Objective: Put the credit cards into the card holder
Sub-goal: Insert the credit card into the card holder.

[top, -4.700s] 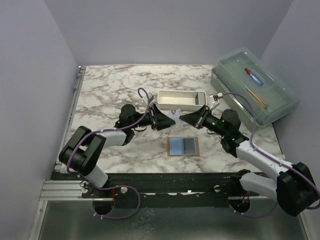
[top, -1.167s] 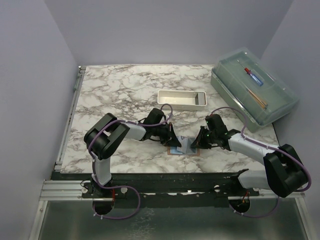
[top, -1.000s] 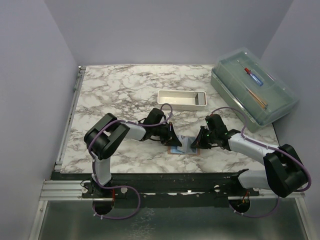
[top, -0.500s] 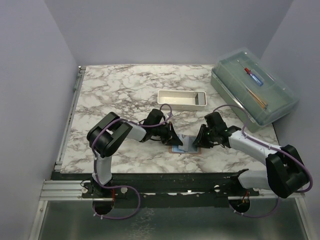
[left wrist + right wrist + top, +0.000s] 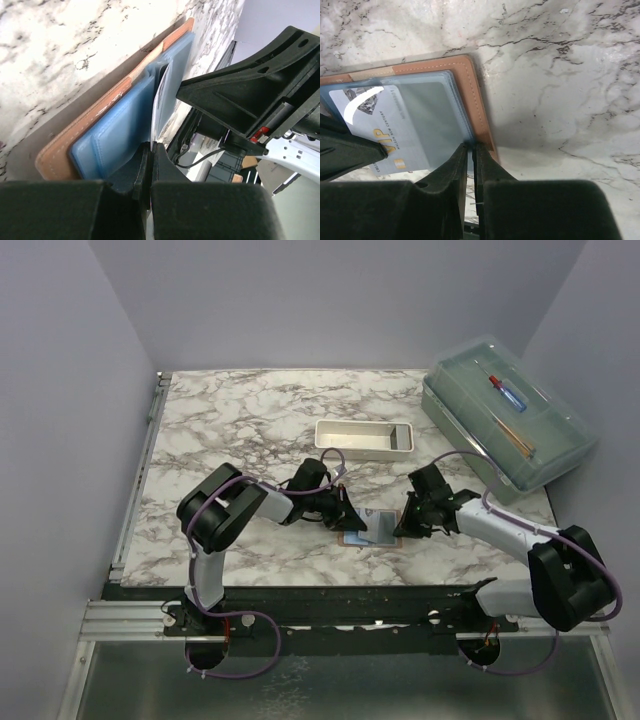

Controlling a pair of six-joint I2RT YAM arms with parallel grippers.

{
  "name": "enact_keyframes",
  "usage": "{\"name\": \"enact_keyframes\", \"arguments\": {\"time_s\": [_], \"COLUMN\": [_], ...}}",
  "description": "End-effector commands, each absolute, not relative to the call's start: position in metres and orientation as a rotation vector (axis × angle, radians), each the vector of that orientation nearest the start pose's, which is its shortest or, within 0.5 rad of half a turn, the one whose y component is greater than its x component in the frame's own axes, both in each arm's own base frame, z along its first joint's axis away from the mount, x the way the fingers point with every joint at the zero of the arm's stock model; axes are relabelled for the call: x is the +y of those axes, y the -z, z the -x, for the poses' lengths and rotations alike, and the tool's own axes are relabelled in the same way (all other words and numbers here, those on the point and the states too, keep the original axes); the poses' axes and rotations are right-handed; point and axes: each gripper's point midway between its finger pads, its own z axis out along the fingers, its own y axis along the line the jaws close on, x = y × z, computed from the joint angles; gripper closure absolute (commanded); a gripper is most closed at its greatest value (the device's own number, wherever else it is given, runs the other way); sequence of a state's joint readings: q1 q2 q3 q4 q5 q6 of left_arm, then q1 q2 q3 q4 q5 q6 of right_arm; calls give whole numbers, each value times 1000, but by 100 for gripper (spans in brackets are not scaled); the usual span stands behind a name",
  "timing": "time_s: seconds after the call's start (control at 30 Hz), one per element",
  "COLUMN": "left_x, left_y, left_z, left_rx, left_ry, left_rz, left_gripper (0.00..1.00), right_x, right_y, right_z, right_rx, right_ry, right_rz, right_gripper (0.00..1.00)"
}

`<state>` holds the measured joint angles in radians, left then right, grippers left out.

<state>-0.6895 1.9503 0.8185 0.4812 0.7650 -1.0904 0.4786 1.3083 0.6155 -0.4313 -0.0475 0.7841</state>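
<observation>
Lavender walls [image 5: 330,300] on three sides; marble table [image 5: 230,410]. White tray [image 5: 400,448] at centre-far, clear lidded box [image 5: 510,430] at far right, set askew. Wallet [image 5: 352,540] lies open near the table's middle, on the near side of the tray and well apart from it, between the two grippers. Blue inside faces up, tan border showing round it. Its long axis runs left-right, fold running near-far. Left gripper [image 5: 151,150] comes in low from the left, fingers pressed together on a card [image 5: 159,100], pinching it by one long edge. The card is pale with gold "VIP" print and a white swoosh. It stands tilted up on one long edge rather than lying flat. Its long axis runs across the wallet's, its free edge pointing right toward the other gripper. The lower edge sits down at the blue panels about the fold; whether it is inside a pocket cannot be told. Right gripper [image 5: 471,149] comes in low from the right, tips at the right-hand panel's outer edge, just where blue meets the tan border. Fingers close together with a thin slit between. Whether they nip the pocket lip or only touch it cannot be told.
</observation>
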Motion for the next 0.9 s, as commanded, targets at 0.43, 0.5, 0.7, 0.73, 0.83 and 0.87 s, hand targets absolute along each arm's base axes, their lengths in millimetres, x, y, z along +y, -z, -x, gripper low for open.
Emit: {"name": "enact_keyframes", "arguments": {"time_s": [0.43,0.5,0.7,0.73,0.83,0.87], "left_x": [-382,-380,-366,-365,-372,-376], "left_y": [-33,-33,-27,-26,-25,-25], "left_z": [-223,-223,-222,-222,-221,-220], "left_rx": [2627,2633,2698,2705,2709,2712], "left_ry": [1656,1602,1413,1395,1362,1354], "left_rz": [54,40,-34,-48,-100,-117], "left_gripper": [96,86,67,66,64,64], "right_x": [171,170,161,161,165,167], "right_y": [-11,-13,-17,-17,-14,-14], "right_z": [-213,-214,-214,-214,-214,-215], "right_rx": [2767,2760,2754,2754,2758,2757], "right_ry": [-553,-544,-481,-477,-504,-524], "right_rz": [-382,-378,-373,-368,-359,-354], "right_gripper": [93,93,93,93,94,94]}}
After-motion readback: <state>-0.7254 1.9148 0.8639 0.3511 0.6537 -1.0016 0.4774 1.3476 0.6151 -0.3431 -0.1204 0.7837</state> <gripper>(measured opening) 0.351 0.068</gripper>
